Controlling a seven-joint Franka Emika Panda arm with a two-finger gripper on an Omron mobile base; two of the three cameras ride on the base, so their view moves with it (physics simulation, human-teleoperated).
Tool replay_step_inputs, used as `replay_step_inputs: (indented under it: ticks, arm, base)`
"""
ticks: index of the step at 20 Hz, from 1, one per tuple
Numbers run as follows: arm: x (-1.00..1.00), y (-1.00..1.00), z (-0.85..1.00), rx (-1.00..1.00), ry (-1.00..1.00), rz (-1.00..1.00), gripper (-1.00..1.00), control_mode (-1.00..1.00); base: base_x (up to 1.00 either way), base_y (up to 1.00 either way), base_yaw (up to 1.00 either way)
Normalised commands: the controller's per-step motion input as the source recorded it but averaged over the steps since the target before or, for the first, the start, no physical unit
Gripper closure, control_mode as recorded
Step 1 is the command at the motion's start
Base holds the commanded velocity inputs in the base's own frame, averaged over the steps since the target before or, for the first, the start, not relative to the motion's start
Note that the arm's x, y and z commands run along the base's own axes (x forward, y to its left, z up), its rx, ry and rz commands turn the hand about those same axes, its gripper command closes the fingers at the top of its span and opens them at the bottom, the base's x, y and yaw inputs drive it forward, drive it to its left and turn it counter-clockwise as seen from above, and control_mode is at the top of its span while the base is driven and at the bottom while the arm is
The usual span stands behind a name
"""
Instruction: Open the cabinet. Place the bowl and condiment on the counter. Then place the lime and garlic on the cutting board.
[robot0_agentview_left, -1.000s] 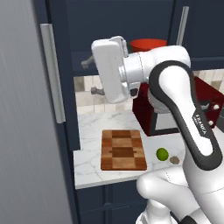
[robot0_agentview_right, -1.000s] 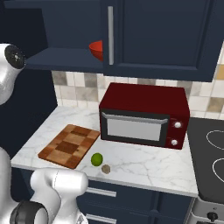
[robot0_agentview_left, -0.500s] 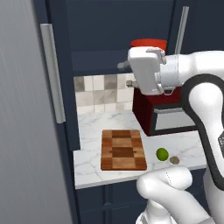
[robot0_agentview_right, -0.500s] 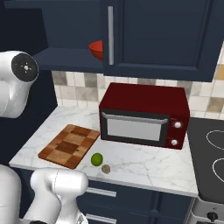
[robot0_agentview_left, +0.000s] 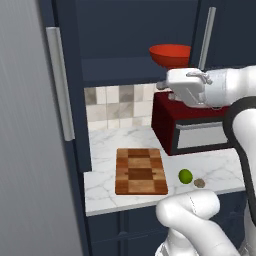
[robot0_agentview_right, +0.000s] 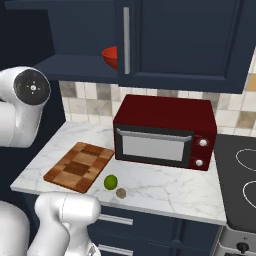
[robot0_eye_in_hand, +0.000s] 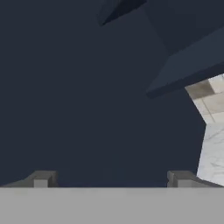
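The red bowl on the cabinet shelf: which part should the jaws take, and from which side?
Probably the bowl is best taken by its thin front rim, coming from the open cabinet front, one jaw inside and one outside. It is too wide to span, and it sits upright behind the closed door's handle.

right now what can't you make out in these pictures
- Bowl: in the right base view the cabinet door hides most of it.
- Condiment: not seen on the shelf; whether it stands behind the door cannot be told.
- Garlic: too small in the left base view for detail.
- Gripper: hand view shows the fingertips near its bottom edge; open.
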Motion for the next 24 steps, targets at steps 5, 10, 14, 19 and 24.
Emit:
replay_step_inputs:
  ticks: [5, 10, 14, 19, 24]
  arm:
    - [0.00, -0.46, 0.01, -0.24, -0.16, -0.24, -1.00, -1.00]
    - [0.00, -0.43, 0.03, -0.22, -0.16, -0.24, -1.00, -1.00]
    - [0.00, -0.33, 0.00, -0.21, -0.08, -0.26, -1.00, -1.00]
    - [0.00, -0.21, 0.01, -0.19, -0.01, -0.27, -1.00, -1.00]
    - [0.00, -0.33, 0.07, -0.12, 0.00, -0.25, -1.00, -1.00]
  base:
    - [0.00, 0.00, 0.00]
    - [0.00, 0.00, 0.00]
    - [0.00, 0.00, 0.00]
    - [0.00, 0.00, 0.00]
    - [0.00, 0.00, 0.00]
